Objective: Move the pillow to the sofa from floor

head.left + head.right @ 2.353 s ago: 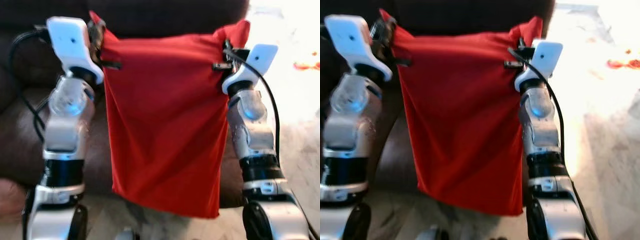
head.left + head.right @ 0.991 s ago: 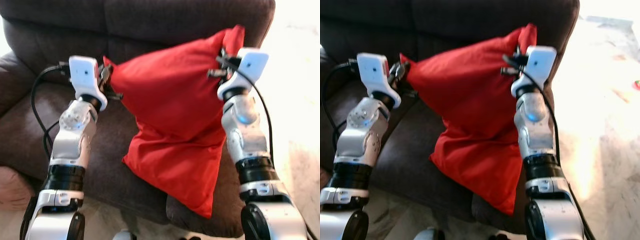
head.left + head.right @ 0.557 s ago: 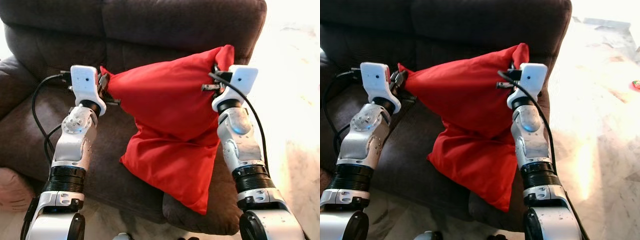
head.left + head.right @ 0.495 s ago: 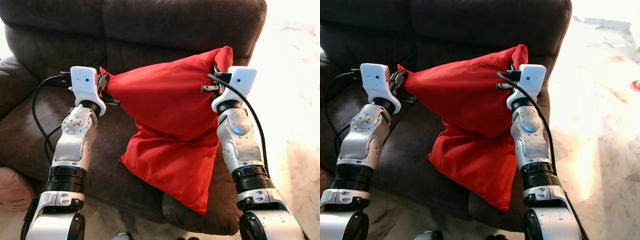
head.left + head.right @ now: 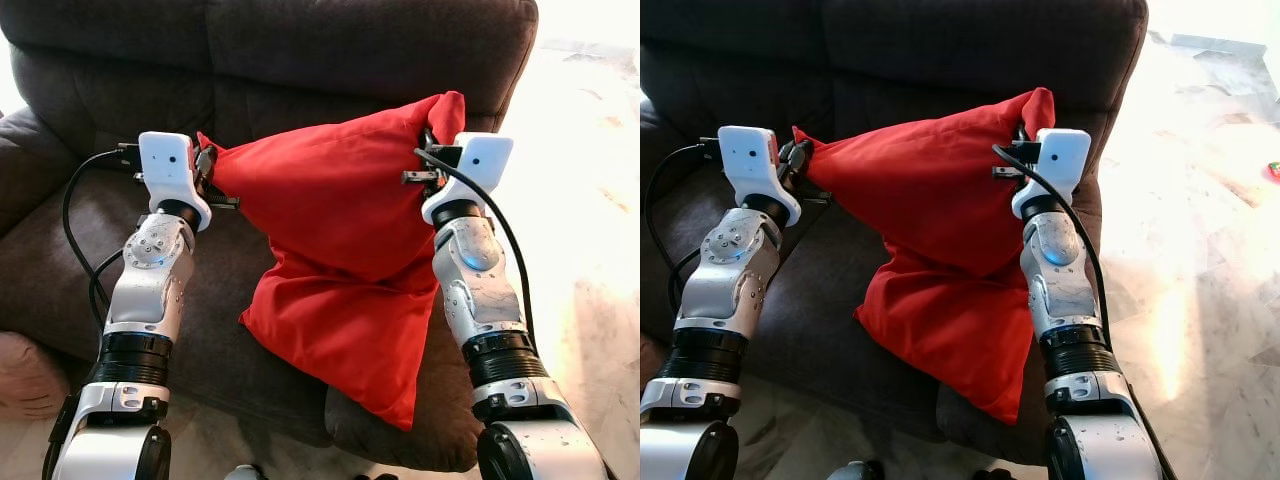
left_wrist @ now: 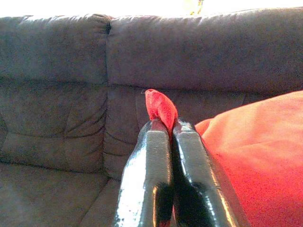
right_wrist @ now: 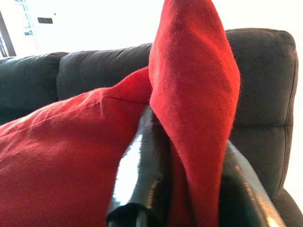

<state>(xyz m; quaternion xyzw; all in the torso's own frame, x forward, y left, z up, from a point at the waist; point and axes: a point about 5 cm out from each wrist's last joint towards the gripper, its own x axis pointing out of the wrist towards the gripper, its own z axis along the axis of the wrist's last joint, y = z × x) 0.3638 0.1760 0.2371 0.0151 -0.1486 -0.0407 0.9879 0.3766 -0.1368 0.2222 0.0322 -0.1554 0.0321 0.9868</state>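
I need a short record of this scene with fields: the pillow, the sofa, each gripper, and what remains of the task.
pillow: red pillow, lower part resting on the sofa seat, bottom corner short of the front edge
sofa: dark grey sofa
left gripper: left gripper shut on the pillow's upper corner
right gripper: right gripper shut on the other upper corner
remaining: release both corners

The left gripper [image 5: 800,155] and right gripper [image 5: 1023,140] each pinch an upper corner of the red pillow [image 5: 940,250], which sags onto the dark sofa [image 5: 940,50].
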